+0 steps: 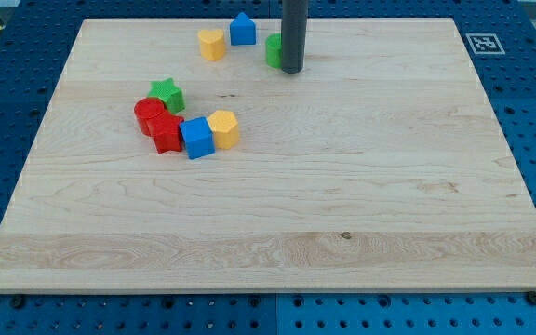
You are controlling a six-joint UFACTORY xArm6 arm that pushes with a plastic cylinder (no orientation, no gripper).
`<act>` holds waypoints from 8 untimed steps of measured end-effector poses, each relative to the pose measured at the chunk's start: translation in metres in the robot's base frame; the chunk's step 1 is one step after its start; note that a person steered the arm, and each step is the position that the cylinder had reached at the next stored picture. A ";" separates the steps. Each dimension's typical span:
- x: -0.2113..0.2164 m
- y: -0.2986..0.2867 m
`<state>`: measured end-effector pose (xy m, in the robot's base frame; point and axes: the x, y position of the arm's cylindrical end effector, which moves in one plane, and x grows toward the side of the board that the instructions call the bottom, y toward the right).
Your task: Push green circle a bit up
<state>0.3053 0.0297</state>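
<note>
My tip (292, 69) is resting against the green circle (273, 50), covering its right side, so the push looks to be under way; I carry no pincer, only this bare rod. The green circle is sitting near the board's (342, 186) top edge, just right of the blue house-shaped block (242, 30). Next, I judge, my tip needs to get below the circle and nudge gently upward, since little board remains.
</note>
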 end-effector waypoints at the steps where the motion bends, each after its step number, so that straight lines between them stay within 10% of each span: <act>1: -0.001 0.000; 8: -0.014 0.000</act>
